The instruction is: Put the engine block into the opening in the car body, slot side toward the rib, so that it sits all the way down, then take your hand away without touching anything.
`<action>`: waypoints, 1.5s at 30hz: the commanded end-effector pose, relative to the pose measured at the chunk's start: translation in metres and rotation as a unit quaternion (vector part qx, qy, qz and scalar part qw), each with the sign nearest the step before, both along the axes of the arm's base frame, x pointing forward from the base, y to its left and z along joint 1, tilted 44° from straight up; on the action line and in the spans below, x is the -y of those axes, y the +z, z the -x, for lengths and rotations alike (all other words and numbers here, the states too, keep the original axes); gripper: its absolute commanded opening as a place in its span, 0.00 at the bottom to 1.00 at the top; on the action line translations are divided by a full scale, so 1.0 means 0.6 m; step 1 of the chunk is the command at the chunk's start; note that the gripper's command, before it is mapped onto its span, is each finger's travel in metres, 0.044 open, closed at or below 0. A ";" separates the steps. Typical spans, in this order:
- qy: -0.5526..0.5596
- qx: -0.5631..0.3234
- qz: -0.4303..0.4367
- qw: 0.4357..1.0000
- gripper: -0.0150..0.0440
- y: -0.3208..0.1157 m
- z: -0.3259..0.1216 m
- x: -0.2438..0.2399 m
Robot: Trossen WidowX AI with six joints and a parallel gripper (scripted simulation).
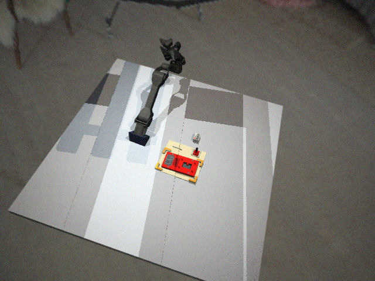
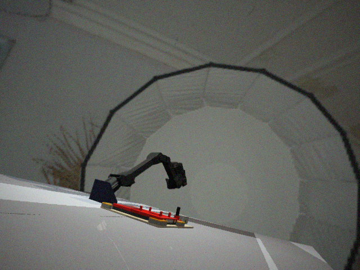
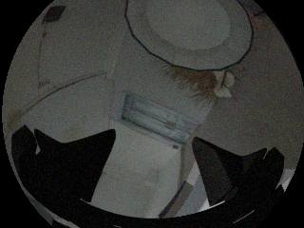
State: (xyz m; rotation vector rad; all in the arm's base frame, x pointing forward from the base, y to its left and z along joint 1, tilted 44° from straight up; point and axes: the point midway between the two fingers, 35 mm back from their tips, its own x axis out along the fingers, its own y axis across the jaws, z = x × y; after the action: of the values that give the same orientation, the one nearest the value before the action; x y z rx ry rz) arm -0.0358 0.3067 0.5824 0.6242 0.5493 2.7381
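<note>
The engine block (image 1: 195, 137) is a small light grey piece with a reddish spot. It lies on the table just behind the cream board. The red car body (image 1: 179, 168) (image 2: 130, 208) lies flat on the board between orange corner pieces. Its dark opening (image 1: 185, 165) shows no block in it; a small red rib juts in at one edge. Which way the block's slot faces is too small to tell. My gripper (image 1: 163, 47) (image 3: 155, 138) is open and empty, raised high and well away from the block and car body.
The cream board (image 1: 171, 143) carries a red piece with a black upright peg (image 1: 195, 151) (image 2: 178, 211) at its back right corner, close to the engine block. A thin slot shows at the board's back left. The arm's dark blue base (image 1: 138, 138) (image 2: 102, 192) stands left of the board.
</note>
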 end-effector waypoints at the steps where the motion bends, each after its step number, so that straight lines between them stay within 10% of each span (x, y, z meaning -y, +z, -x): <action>1: 0.000 0.000 0.000 1.000 0.98 0.000 0.000 0.000; 24: -0.197 -0.137 0.161 0.957 1.00 -0.050 -0.256 -0.091; 45: -0.384 -0.323 0.331 0.799 1.00 -0.199 -0.562 -0.053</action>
State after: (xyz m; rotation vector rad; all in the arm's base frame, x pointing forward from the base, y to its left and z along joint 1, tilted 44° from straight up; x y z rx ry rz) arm 0.2702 0.3491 0.4855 1.1781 1.0033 1.5314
